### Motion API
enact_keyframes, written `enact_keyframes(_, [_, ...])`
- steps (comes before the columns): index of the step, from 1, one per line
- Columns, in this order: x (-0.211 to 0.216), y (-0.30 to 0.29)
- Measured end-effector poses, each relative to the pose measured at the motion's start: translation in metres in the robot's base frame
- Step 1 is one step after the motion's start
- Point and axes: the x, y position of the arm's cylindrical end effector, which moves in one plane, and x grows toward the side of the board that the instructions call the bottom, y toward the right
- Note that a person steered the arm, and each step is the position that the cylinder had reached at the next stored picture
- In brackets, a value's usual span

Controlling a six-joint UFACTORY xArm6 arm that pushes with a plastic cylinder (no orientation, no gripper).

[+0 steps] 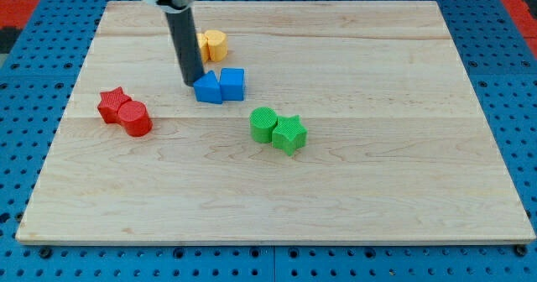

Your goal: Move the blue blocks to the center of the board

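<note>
Two blue blocks sit side by side a little left of and above the board's middle: a blue wedge-like block [208,88] and a blue cube [232,83], touching each other. My tip [192,82] rests on the board right at the left edge of the blue wedge-like block. The dark rod [183,43] rises from it to the view's top.
A yellow block [213,44] lies just above the blue pair, partly hidden behind the rod. A red star [112,103] and a red cylinder [134,118] touch at the left. A green cylinder [263,123] and a green star [289,133] touch near the middle of the wooden board [377,148].
</note>
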Motion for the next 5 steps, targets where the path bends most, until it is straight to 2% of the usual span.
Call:
enact_keyframes(1, [0.000, 0.024])
enact_keyframes(2, [-0.001, 0.010])
enact_keyframes(3, [0.006, -0.037])
enact_keyframes(5, [0.068, -0.047])
